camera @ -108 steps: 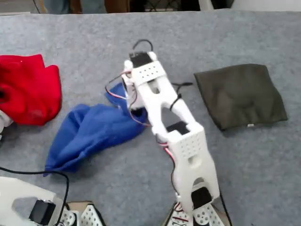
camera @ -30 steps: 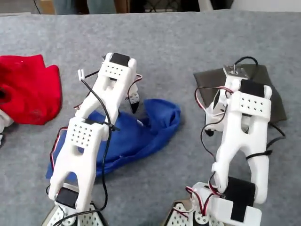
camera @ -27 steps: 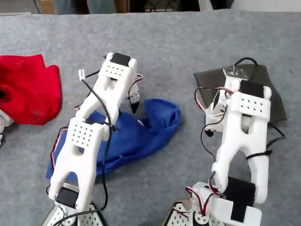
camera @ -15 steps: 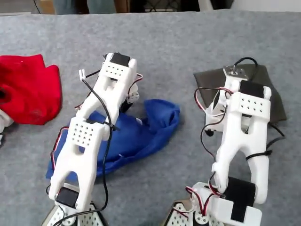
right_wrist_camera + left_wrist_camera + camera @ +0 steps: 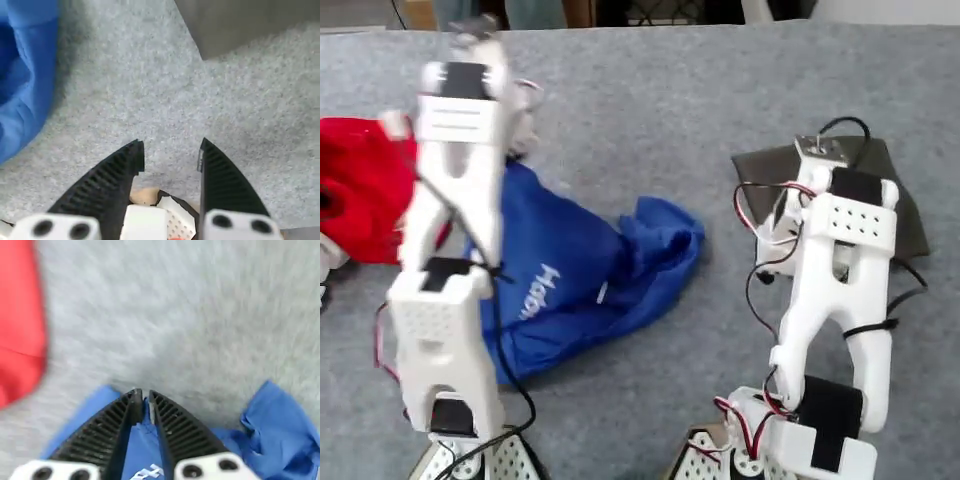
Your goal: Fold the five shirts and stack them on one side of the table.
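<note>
The grey felt table (image 5: 720, 90) carries three shirts. The blue shirt (image 5: 590, 280) lies in the middle, the largest of them. One edge is drawn up toward the far left, the printed side faces up, and the other end is bunched in folds on the cloth. The red shirt (image 5: 360, 190) sits crumpled at the left edge, just beside the raised blue edge. A dark olive shirt (image 5: 250, 20) lies folded flat on the right, partly under the right arm.

The left gripper (image 5: 142, 394) is pinched tight on the blue shirt's edge, with fabric caught between its ribbed jaws. The right gripper (image 5: 170, 150) hangs above bare felt between the blue and olive shirts, partly open and holding nothing.

The step in hand looks like spreading the blue shirt out before folding. Next, the bunched end likely needs pulling flat, probably by the free right gripper, keeping the raised edge clear of the red shirt.
</note>
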